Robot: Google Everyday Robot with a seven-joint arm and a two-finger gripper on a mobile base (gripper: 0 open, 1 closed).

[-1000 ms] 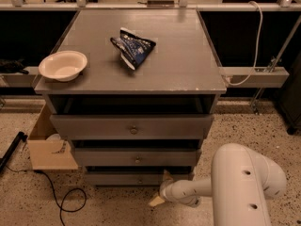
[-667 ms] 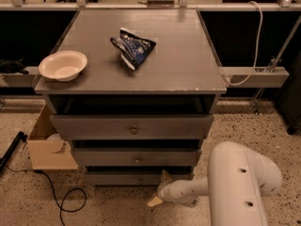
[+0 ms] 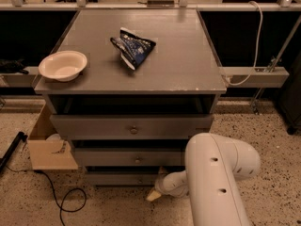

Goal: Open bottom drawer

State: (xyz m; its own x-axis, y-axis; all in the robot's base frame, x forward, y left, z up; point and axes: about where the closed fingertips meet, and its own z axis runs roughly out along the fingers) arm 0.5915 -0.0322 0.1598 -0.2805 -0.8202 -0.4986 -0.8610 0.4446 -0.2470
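The grey cabinet (image 3: 141, 62) has three stacked drawer fronts. The bottom drawer (image 3: 120, 178) is the lowest and narrowest-looking front, just above the floor, and its small round knob is barely visible near the middle. My gripper (image 3: 154, 195) hangs low at the drawer's right end, just in front of and slightly below its front panel, with its tan tip pointing down-left toward the floor. My white arm (image 3: 214, 182) covers the drawer's right corner. The drawer front sits set back under the middle drawer (image 3: 127, 158).
On the cabinet top lie a white bowl (image 3: 63, 65) and a blue snack bag (image 3: 133, 48). An open cardboard box (image 3: 47, 147) stands on the floor to the left, with a black cable (image 3: 66, 204) beside it. A white rail (image 3: 254, 74) runs to the right.
My arm's big white elbow has swung left, closer to the cabinet. The gripper has shifted slightly left toward the bottom drawer's right end. The drawers have not moved.
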